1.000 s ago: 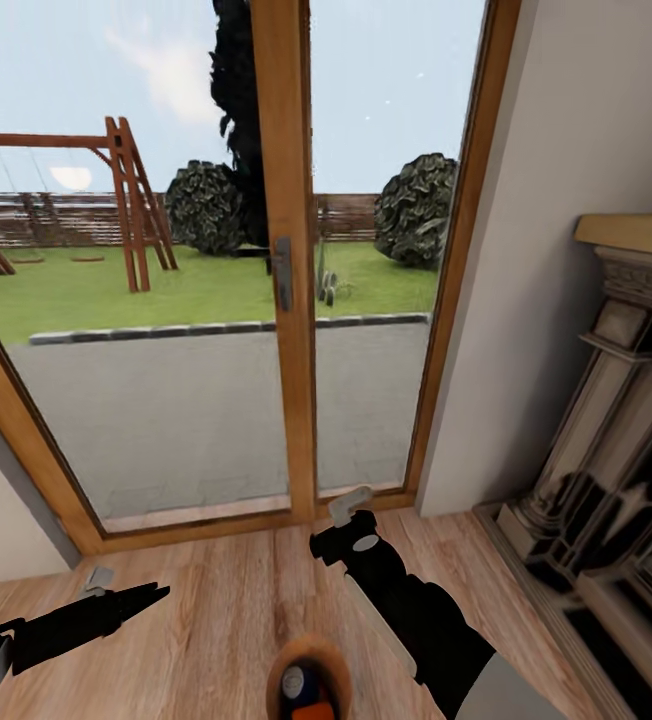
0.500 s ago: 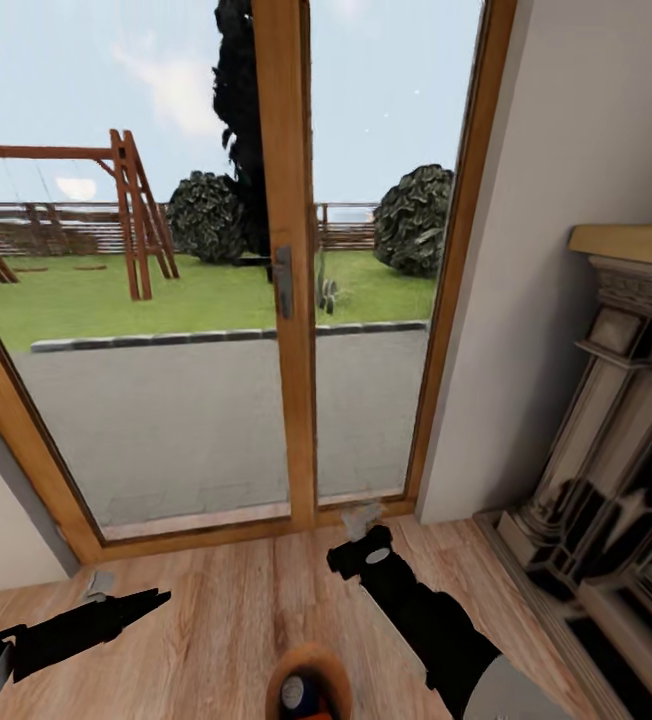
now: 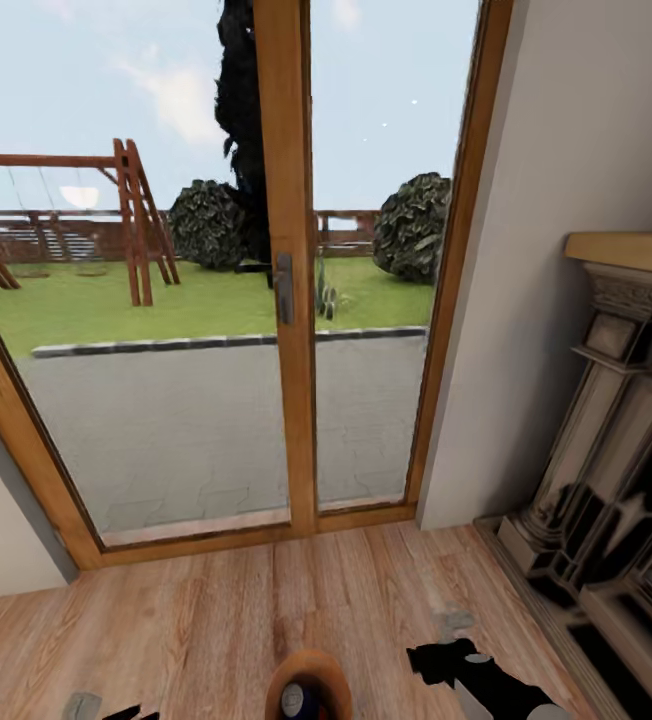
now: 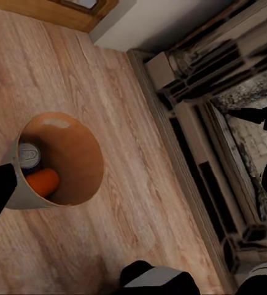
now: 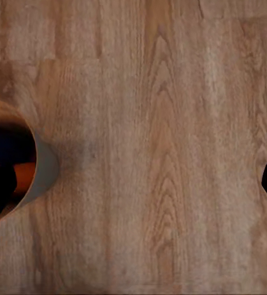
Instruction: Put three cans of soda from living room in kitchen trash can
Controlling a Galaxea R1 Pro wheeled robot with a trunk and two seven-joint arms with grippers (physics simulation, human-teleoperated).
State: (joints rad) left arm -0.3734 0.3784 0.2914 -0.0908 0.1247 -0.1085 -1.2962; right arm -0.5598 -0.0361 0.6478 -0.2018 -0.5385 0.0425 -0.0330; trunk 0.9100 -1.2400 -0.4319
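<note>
The small round bucket-like bin with a pale grey outside and brown inside (image 4: pixel 59 161) stood on the pale wood plank floor (image 3: pixel 216 610), right at the robot's front — in the head view only its brown rim (image 3: pixel 309 664) showed at the lower edge. Inside it lay a dark blue soda can with a silver top (image 4: pixel 29 155) and an orange soda can (image 4: pixel 42 182), the two touching; the right wrist view gave the same pair as a blue patch (image 5: pixel 7 144) above an orange one (image 5: pixel 23 175). Whether a third can lay under them could not be told.

Ahead rose the wood-framed glass doors (image 3: pixel 286 290) onto a garden, and to the robot's right a carved pale fireplace surround with a wooden mantel (image 3: pixel 616 420).

The right arm's black pincer (image 3: pixel 456 640) hung low over the floor, just right of the bin; whether its fingers were apart or together could not be told from these views. Of the left pincer (image 3: pixel 83 706) only black tips showed, beside a grey piece, at the bottom edge, and its state could not be told either.

Judging by the fireplace, the robot was in the living room with the cans already in the bin — so the step in hand looked like carriage rather than picking. The next move would call for taking hold of the bin, then turning away from the doors toward the kitchen, keeping the bin upright so nothing rolled out.
</note>
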